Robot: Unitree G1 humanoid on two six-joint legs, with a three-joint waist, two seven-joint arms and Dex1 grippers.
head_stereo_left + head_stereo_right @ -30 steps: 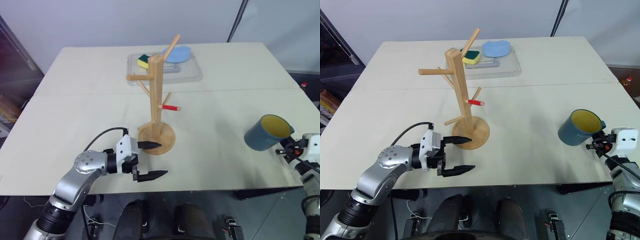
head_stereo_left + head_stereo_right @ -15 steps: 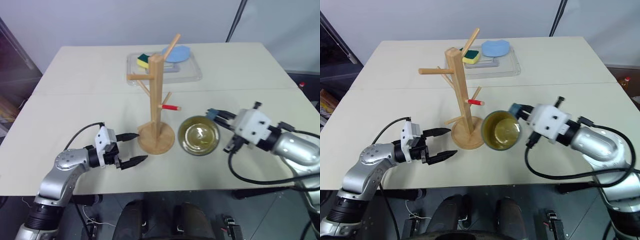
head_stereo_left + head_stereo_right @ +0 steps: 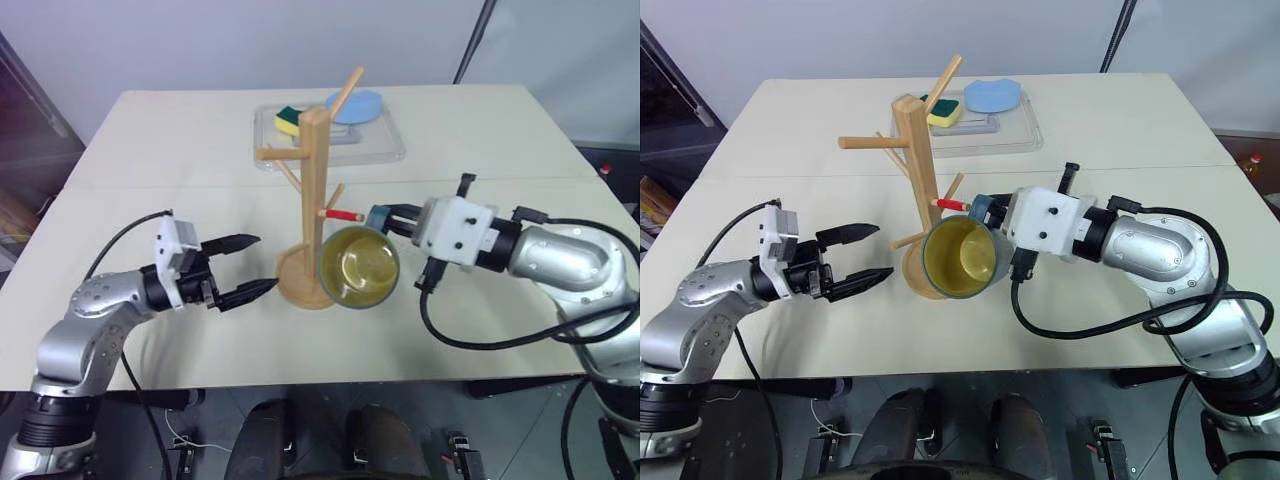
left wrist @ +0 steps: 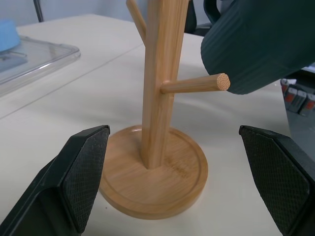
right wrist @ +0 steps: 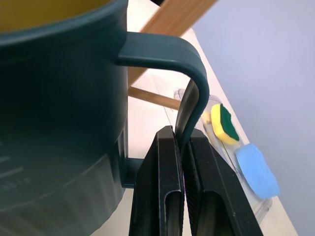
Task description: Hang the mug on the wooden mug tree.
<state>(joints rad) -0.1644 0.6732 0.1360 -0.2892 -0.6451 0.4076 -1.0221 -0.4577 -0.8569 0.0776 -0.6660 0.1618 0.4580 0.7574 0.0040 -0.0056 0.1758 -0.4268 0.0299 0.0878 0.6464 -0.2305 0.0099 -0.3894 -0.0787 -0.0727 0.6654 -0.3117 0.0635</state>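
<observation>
Teal mug [image 3: 360,268] with yellow inside is hanging in the air just in front of the wooden mug tree [image 3: 313,215], tipped so its opening is facing the camera. Right gripper [image 5: 183,147] is clamping the mug's handle [image 5: 189,93], both black fingers [image 5: 162,191] pinching the thin handle strip between them, as the right wrist view is showing. Mug is overlapping the tree's round base [image 4: 152,179] and lower post in the head views, just below the short red-tipped peg [image 3: 342,214]. In the left wrist view the mug's ribbed wall [image 4: 261,39] is sitting right behind the tip of a low plain peg [image 4: 194,84]; can't tell if they're touching.

Left gripper [image 3: 243,266] is hovering to the left of the tree base, level, pointing toward it, fingers spread wide and holding nothing. Its two padded fingers [image 4: 81,169] are framing the base in the left wrist view, apart from it.

Tree is standing upright near the middle of the pale table [image 3: 150,190]. Behind it, a clear tray [image 3: 385,148] is holding a yellow-green sponge [image 3: 288,121] and a light blue item [image 3: 360,104].
</observation>
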